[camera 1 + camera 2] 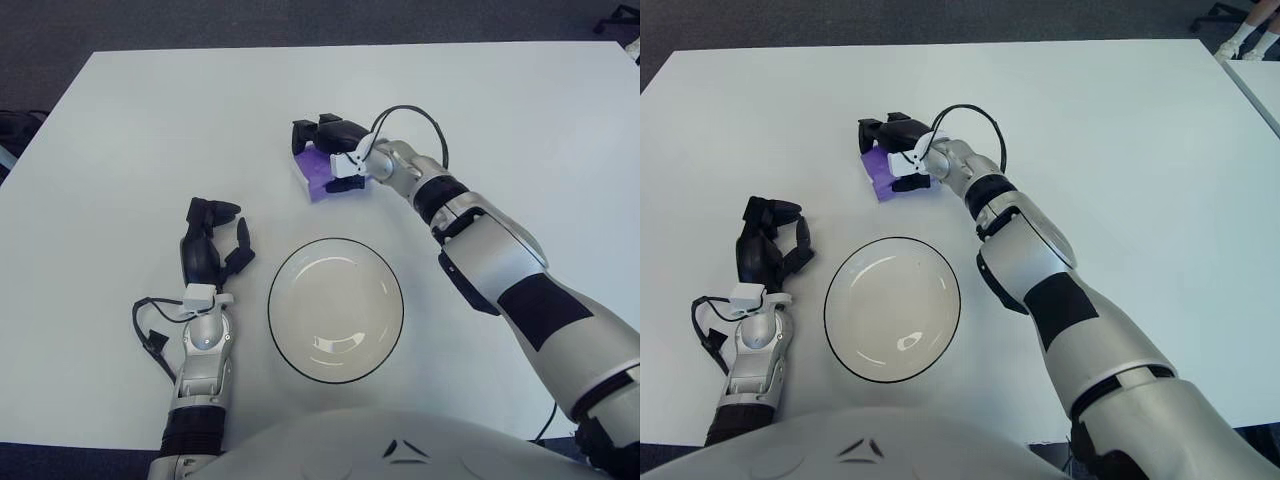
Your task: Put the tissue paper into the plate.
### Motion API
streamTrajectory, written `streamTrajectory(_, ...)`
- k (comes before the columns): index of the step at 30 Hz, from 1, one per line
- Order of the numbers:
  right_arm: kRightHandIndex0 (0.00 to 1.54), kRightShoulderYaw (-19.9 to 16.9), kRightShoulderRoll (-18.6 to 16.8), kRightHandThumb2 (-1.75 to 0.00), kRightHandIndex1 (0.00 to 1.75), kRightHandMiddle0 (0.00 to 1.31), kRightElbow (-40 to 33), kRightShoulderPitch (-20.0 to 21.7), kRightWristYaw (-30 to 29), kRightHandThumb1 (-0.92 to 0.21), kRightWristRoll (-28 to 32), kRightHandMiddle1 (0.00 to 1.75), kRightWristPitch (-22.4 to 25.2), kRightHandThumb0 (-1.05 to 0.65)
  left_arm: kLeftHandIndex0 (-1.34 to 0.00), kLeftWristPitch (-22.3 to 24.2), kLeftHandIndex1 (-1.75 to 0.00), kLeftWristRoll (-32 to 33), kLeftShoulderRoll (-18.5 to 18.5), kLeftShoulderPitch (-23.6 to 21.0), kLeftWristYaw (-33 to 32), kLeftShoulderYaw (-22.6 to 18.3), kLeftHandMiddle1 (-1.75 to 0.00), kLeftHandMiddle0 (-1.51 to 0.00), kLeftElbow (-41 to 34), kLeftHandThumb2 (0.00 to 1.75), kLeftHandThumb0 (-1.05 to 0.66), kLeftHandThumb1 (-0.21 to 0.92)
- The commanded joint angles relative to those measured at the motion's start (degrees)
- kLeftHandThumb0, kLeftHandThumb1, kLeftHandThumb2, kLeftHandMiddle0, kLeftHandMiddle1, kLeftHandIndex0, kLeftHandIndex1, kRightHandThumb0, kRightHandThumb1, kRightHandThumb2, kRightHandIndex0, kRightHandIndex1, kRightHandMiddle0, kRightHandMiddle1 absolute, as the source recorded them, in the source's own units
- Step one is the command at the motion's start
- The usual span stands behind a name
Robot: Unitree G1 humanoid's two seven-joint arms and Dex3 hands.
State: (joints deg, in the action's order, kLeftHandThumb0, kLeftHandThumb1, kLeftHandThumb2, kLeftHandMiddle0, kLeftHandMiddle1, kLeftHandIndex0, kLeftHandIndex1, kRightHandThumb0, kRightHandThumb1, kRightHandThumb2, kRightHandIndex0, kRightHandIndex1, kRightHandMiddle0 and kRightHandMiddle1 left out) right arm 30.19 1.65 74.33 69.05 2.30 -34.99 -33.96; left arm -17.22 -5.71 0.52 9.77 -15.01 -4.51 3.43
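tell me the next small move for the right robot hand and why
Probably lift the purple tissue pack and carry it toward the plate: the right robot hand appears closed around the pack, which is on the table, and the plate holds nothing.

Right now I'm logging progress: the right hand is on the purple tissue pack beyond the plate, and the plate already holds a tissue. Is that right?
Not quite. The right hand is closed on the purple tissue pack beyond the plate, but the plate holds nothing; the left eye view shows its bare white inside. The left hand shows left of the plate.
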Motion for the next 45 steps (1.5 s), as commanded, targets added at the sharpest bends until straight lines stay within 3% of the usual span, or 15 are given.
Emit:
streamTrajectory(1,0.98,-1.51,1.05,-1.69,1.54,0.67,-1.19,-0.45,-0.09,0.07,1.45,1.75,-2.89,0.0,-0.38,0.86,-1.75,-0.6,0.57,5.61,-0.03,-0.16,-1.75,-0.58,7.04,0.95,-0.39,0.61)
streamTrajectory(12,0.97,-6.73,3.8,-1.74,1.6,0.69,-5.72,-1.17,0.16,0.1,6.0,1.75,-11.25,0.0,-0.38,0.92,-1.75,-0.93,0.47,5.21,-0.36,-0.18,-1.75,-0.58,7.58,0.95,-0.39,0.61)
streamTrajectory(25,0.89,-8.46,6.37,-1.75,1.73,0.68,-12.66,-2.02,-6.51,0.06,5.37,1.74,-16.31,0.0,-0.38,1.47,-1.75,-1.02,0.68,4.77,-0.9,-0.31,-1.75,-0.58,7.9,0.94,-0.39,0.62)
streamTrajectory(33,0.88,-10.2,8.31,-1.75,1.75,0.68,-18.92,-4.85,-4.89,0.06,7.47,1.75,-19.58,0.0,-0.39,1.93,-1.75,-0.82,0.66,4.54,-0.75,-0.3,-1.75,-0.57,7.91,0.97,-0.4,0.6)
streamTrajectory(41,0.87,-11.03,9.74,-1.75,1.75,0.69,-23.29,-7.72,5.94,0.06,16.85,1.75,-25.87,0.0,-0.4,1.51,-1.75,-0.62,0.56,4.39,-0.31,-0.14,-1.75,-0.58,7.92,0.98,-0.4,0.59)
streamTrajectory(45,0.87,-8.69,11.48,-1.75,1.75,0.69,-30.7,-13.34,16.89,0.06,27.1,1.75,-26.42,0.0,-0.39,1.29,-1.75,-0.56,0.62,4.31,-0.26,-0.07,-1.75,-0.58,7.96,0.98,-0.4,0.59)
